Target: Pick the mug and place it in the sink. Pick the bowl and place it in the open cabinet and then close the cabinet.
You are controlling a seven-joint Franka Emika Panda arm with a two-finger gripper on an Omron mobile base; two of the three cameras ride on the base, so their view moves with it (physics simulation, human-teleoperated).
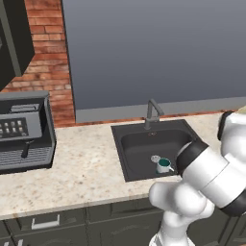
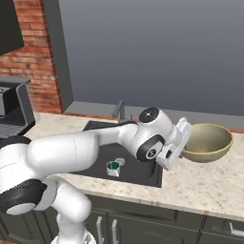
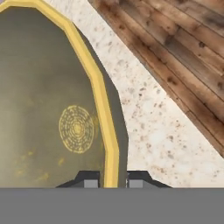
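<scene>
The wide cream bowl (image 2: 209,139) is over the counter to the right of the sink, and I cannot tell whether it rests on the counter. My gripper (image 2: 184,132) is shut on its left rim. In the hand view the yellow rim of the bowl (image 3: 52,109) runs down between my two fingertips, where the gripper (image 3: 113,182) pinches it. The small white mug (image 1: 163,165) with a teal inside stands upright in the dark sink (image 1: 139,144) next to the round drain. From the right, the mug (image 2: 113,167) sits at the front of the sink (image 2: 143,174). The dark cabinet door (image 1: 14,38) hangs at the upper left.
A grey faucet (image 1: 153,113) rises behind the basin. A coffee machine (image 1: 24,132) stands on the speckled counter (image 1: 81,168) at the left. A brick wall (image 1: 48,62) is behind it. Drawers (image 1: 45,223) run below the counter edge.
</scene>
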